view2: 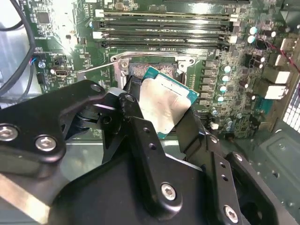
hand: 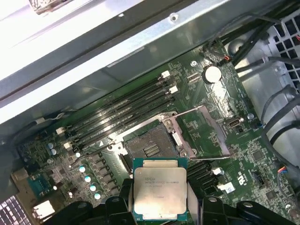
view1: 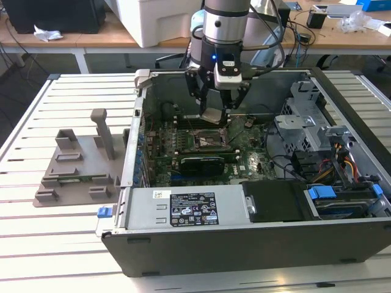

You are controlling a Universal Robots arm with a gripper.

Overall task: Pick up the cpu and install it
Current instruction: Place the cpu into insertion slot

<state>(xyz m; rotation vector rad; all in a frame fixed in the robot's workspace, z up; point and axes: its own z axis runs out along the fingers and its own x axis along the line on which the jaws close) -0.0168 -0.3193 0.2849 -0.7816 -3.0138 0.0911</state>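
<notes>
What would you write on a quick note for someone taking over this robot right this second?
Hand: shut on the cpu, gripping it by its edges.
Where: the cpu hangs inside the open computer case, just above the socket and not touching it.
Socket: uncovered and bare, no chip in it.
Done: cpu picked up and held over the socket.
Left: cpu is not yet seated in the socket.
</notes>
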